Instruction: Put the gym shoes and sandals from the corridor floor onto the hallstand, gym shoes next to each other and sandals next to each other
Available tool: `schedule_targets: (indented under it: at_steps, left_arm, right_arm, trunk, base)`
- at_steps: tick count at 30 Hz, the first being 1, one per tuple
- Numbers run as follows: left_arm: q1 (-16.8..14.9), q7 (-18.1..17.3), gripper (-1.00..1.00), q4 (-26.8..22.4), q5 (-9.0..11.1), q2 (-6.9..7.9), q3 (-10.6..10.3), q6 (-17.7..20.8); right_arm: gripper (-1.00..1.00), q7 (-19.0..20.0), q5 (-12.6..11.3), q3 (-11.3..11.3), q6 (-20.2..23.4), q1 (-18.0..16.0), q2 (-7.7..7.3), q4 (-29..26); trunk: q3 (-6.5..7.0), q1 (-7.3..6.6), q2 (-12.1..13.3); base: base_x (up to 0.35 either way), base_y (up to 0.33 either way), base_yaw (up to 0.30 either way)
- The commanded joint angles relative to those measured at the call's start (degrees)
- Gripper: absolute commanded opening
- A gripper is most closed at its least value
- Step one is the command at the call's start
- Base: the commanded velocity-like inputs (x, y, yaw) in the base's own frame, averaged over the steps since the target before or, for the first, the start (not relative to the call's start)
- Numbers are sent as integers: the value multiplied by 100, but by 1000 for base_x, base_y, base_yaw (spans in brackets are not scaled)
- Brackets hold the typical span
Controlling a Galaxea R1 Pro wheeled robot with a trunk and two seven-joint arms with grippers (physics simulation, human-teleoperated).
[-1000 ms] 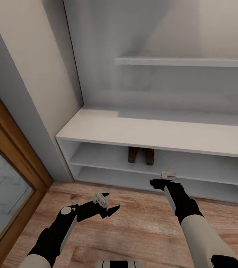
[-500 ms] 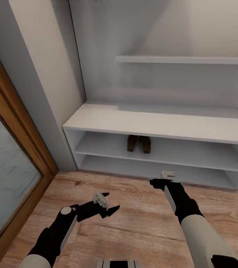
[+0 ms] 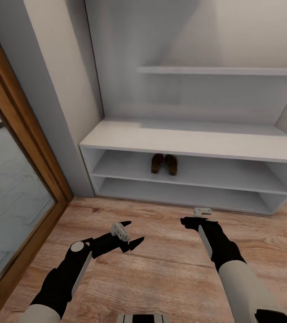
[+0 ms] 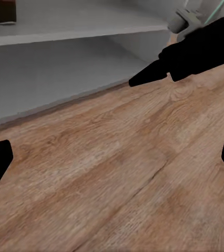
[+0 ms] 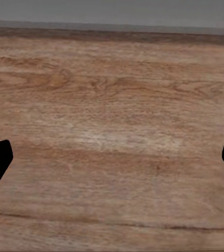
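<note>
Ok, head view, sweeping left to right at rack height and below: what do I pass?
Wooden door frame → left gripper → the two sandals on the hallstand's upper shelf → right gripper.

Sandals [image 3: 164, 163] side-by-side in hallstand [image 3: 192, 143]

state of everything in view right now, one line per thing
two sandals: side by side on the hallstand's upper shelf, off the floor
hallstand: top bare, lower compartment holds nothing that shows
left hand: open, empty, above the corridor floor
right hand: open, empty, above the floor
</note>
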Motion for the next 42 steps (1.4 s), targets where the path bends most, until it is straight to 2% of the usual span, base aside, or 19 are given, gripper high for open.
schedule_targets:
  at_steps: [1,42]
  left_arm:
    - [1,-24,100,-12,-21,-2,10,37]
    - [17,-19,100,-18,-18,8,90,45]
  right_arm:
    - [100,8,39,-19,30,-4,8,-9]
    - [100,10,39,-50,33,-4,-8,-5]
  trunk:
    - [-2,-1,-2]
    - [122,-1,-2]
  base:
    - [-14,0,-184]
    - [-1,0,-273]
